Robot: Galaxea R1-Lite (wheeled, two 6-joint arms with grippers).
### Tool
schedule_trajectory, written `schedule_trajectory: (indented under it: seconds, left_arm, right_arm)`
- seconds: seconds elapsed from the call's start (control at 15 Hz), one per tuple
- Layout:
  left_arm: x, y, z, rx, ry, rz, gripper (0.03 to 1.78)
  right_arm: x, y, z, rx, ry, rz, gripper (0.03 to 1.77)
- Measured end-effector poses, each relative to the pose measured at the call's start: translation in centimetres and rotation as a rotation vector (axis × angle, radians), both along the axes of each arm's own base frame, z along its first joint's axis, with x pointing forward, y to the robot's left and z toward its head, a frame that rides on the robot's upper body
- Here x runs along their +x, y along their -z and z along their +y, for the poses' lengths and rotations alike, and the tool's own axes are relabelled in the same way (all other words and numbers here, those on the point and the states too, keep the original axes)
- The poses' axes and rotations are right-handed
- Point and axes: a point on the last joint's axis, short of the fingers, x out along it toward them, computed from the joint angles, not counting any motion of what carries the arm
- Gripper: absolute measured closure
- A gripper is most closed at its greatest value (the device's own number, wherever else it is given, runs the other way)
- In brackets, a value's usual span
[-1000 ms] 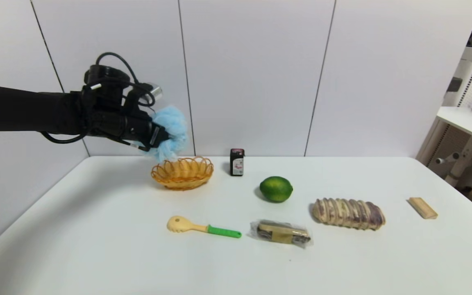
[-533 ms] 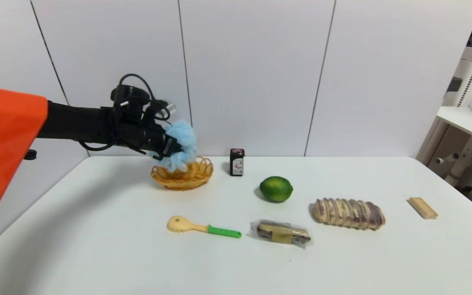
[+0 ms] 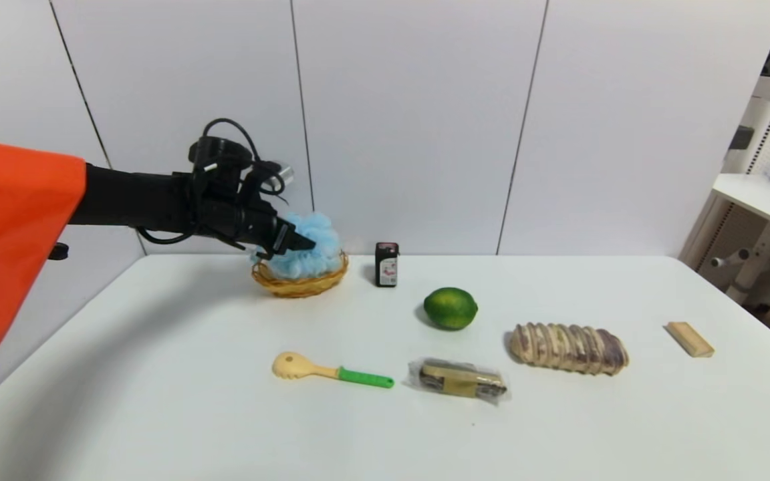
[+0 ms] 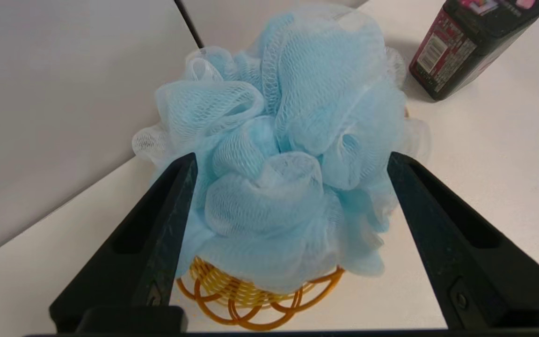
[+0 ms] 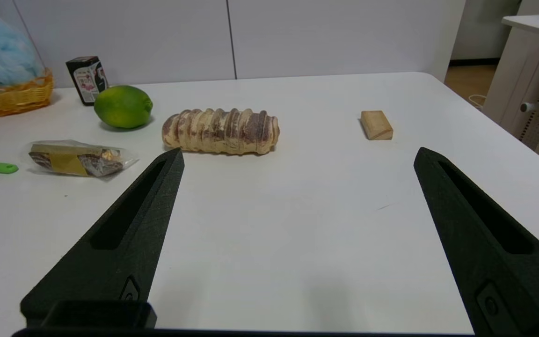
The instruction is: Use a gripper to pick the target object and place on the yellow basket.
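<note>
The light-blue mesh bath puff (image 3: 315, 254) sits fluffed out in the yellow wicker basket (image 3: 298, 287) at the table's back left. My left gripper (image 3: 303, 244) reaches in from the left at the puff's level, open. In the left wrist view its two black fingers (image 4: 176, 206) stand wide apart on either side of the puff (image 4: 288, 154), with the basket's looped rim (image 4: 251, 304) showing below. My right gripper (image 5: 297, 154) hovers open over bare table near the front right, holding nothing; it is outside the head view.
To the right of the basket stand a small black box (image 3: 386, 264) and a green lime (image 3: 450, 308). Nearer the front lie a green-handled spoon (image 3: 331, 371), a wrapped packet (image 3: 458, 379), a bread roll (image 3: 569, 347) and a wooden block (image 3: 690, 339).
My left arm moved right and down with the puff, from above and left of the basket onto it. The puff now rests in the basket and the fingers have spread apart.
</note>
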Motion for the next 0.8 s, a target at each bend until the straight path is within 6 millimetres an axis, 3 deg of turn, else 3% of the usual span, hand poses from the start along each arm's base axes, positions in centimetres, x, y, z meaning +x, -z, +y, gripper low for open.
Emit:
schedule_trajectory:
  seconds: [0.27, 0.47, 0.8]
  left_arm:
    - [-2.2, -3.5, -0.3, -0.039, -0.005, -0.020, 0.25]
    - [-5.0, -7.7, 0.1, -0.065, -0.021, -0.087, 0.20]
    - [-11.8, -16.5, 4.2, -0.028, -0.308, -0.344, 0.16]
  right_arm:
    - [0.0, 0.0, 0.0, 0.000, 0.000, 0.000, 0.10]
    - [0.0, 0.0, 0.0, 0.000, 0.000, 0.000, 0.10]
    - [0.0, 0.0, 0.0, 0.000, 0.000, 0.000, 0.10]
